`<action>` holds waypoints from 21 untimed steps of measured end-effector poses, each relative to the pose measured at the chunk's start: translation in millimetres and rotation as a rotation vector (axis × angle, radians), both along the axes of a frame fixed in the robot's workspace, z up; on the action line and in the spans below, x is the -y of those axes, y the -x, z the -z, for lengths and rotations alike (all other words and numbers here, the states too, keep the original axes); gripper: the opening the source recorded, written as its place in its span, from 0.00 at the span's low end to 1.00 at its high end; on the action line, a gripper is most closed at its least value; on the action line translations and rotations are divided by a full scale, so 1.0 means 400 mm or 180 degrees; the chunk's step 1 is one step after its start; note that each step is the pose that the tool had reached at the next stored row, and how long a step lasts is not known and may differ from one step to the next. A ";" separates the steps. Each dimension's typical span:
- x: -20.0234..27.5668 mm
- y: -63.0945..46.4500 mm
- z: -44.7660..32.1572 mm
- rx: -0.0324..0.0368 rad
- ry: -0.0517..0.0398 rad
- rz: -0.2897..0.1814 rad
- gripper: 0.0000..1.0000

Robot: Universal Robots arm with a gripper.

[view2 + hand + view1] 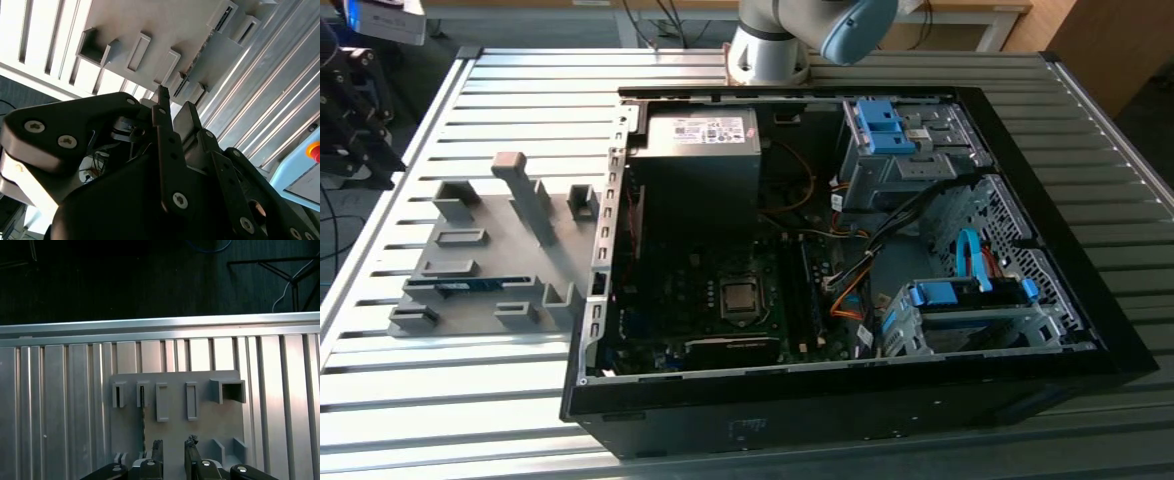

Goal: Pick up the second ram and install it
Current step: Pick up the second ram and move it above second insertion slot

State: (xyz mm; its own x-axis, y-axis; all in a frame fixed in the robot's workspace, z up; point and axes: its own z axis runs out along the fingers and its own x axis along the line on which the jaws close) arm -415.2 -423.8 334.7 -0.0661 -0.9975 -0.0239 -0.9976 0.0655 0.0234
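Tool [173, 446] part-open, empty, above grey holder [175, 410] by tabletop [65, 390] edge; second ram [142, 422] slotted on edge, just beside.

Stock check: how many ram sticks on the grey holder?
1. The second ram sits in a slot of the grey holder, at the exterior view's left of the PC case. Blocks may hide others.

Slatted metal tabletop [427, 420], bearing open black computer case [854, 420], grey holder plate [494, 272] just beside it, arm base [767, 60] at one edge.
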 end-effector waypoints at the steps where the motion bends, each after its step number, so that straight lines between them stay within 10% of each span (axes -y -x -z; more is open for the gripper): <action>1: 0.001 0.000 0.003 0.0000 0.0000 0.0003 0.31; 21: 0.012 0.000 0.026 0.0002 0.0003 0.0101 0.31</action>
